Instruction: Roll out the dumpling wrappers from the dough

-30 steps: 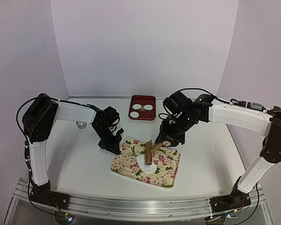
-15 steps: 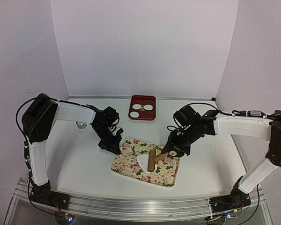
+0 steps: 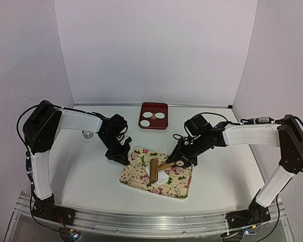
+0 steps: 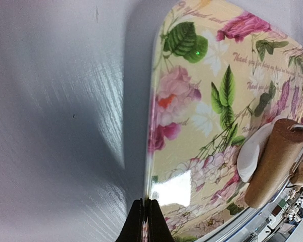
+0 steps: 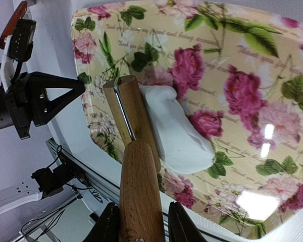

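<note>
Your right gripper (image 3: 179,162), grasping the rolling pin (image 3: 153,170), is sweeping it leftward across the dough (image 3: 164,178) lying mid floral mat (image 3: 136,174), flattening it further, while your clenched-shut left gripper (image 3: 122,157) is resting at the mat's edge.

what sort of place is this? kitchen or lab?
Probably a lab robot cell, not a kitchen: bare white walls, arms bolted to an aluminium rail, dough and rolling pin staged on a floral mat.
</note>
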Controlling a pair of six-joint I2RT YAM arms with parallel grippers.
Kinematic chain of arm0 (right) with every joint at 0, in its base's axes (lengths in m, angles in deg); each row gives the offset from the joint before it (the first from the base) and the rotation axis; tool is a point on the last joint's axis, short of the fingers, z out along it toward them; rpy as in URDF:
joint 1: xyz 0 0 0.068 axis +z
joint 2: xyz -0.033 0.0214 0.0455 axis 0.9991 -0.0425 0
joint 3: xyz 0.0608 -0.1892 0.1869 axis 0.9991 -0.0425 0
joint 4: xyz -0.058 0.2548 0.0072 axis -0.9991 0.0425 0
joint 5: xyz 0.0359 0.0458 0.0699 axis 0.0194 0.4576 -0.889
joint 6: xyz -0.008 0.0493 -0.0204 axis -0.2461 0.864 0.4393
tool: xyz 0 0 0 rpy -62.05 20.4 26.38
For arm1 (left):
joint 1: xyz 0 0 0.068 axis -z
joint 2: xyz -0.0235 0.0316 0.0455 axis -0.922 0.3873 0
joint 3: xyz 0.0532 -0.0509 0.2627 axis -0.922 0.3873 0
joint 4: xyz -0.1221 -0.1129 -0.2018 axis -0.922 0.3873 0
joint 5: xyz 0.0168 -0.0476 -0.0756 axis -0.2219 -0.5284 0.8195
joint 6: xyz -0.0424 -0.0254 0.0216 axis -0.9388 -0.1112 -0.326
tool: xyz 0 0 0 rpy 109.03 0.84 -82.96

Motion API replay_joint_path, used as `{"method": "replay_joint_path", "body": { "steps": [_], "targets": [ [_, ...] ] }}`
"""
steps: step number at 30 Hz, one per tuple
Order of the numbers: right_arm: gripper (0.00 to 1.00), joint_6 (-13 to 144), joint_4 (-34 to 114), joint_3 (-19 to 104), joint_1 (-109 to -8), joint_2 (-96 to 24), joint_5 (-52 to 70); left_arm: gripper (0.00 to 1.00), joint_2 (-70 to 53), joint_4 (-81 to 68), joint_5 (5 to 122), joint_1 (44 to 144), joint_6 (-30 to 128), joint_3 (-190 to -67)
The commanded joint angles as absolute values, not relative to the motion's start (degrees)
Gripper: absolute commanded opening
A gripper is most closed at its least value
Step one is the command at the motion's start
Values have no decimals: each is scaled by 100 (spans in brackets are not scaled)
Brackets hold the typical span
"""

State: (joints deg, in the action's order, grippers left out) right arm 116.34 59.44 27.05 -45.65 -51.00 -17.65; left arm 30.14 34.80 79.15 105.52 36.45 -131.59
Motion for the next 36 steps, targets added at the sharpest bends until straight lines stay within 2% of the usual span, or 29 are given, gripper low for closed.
{"method": "replay_joint_path", "body": {
  "steps": [1, 8, 16, 19, 25, 33, 36],
  "targets": [
    [0, 11616, 7378, 2159, -4649, -5454, -685, 0, 3136, 3429, 7377, 10527, 3403, -12972],
    [0, 11223, 7356, 2944, -4656, -6597, -614, 0, 3149, 3464, 7355, 10527, 3364, -12985],
    [0, 11274, 7815, 2279, -4920, -5404, -356, 0, 3111, 3410, 7395, 10527, 3237, -12931],
    [0, 11158, 7784, 2369, -4913, -5727, -480, 0, 3050, 3377, 7406, 10527, 3224, -12925],
    [0, 10788, 7727, 3305, -4897, -6758, -448, 0, 3149, 3460, 7397, 10527, 3268, -13043],
    [0, 10805, 8114, 2748, -5223, -5747, -304, 0, 3175, 3442, 7465, 10527, 3193, -13079],
    [0, 10711, 8124, 2878, -5232, -6014, -485, 0, 3142, 3446, 7493, 10527, 3173, -13090]
  ]
}}
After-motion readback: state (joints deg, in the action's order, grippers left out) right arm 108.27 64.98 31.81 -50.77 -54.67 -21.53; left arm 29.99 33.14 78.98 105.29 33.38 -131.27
